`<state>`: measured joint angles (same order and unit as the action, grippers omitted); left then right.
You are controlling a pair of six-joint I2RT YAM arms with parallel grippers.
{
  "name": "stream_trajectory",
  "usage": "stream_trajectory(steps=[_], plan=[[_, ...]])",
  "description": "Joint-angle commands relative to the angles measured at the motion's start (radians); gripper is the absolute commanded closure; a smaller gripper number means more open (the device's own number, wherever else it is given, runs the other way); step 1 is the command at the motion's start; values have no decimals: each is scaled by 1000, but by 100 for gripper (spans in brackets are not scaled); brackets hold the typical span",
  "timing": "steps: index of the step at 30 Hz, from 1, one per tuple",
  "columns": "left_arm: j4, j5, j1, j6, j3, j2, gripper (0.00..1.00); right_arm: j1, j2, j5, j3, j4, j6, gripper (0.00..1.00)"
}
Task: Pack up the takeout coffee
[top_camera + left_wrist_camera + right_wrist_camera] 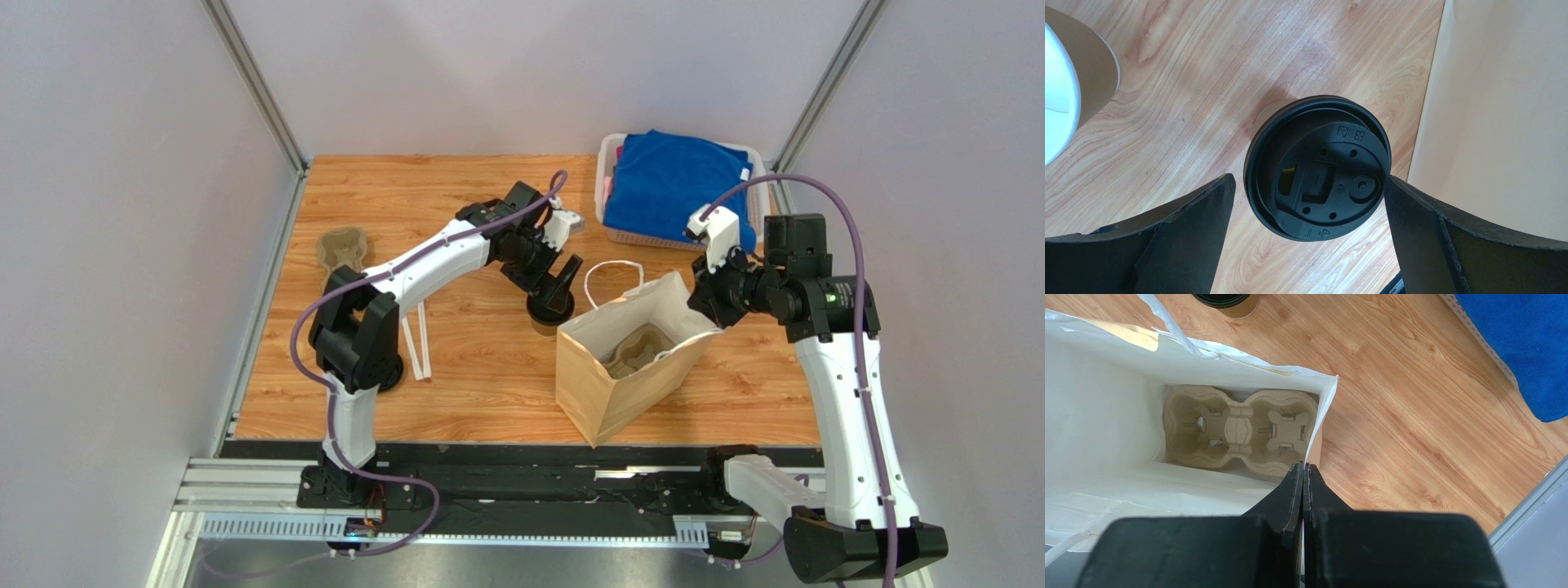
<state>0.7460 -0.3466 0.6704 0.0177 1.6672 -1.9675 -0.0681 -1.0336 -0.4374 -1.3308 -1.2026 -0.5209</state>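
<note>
Above the takeout coffee (pixel 1318 165), left end effector (pixel 1308 182) downturned, wide open; right end effector (pixel 1303 470) clenched on paper bag (pixel 1106 416)

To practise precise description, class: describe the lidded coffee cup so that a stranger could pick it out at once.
Find the paper bag standing open on the wooden table. Just off its far left corner, below the open left gripper, stands the takeout coffee. Unlike the lidless cup nearby, it wears a round black lid.
</note>
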Motion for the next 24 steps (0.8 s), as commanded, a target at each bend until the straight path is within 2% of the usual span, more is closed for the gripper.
stream_trajectory(steps=[1, 15, 24], plan=[[-17, 3, 4, -4, 5, 27, 1, 8, -11, 11, -18, -66, -7, 100], [1, -49, 0, -2, 16, 21, 1, 8, -22, 5, -28, -74, -14, 100], [7, -8, 0, -15, -4, 21, 1, 7, -25, 5, -28, -75, -16, 100]])
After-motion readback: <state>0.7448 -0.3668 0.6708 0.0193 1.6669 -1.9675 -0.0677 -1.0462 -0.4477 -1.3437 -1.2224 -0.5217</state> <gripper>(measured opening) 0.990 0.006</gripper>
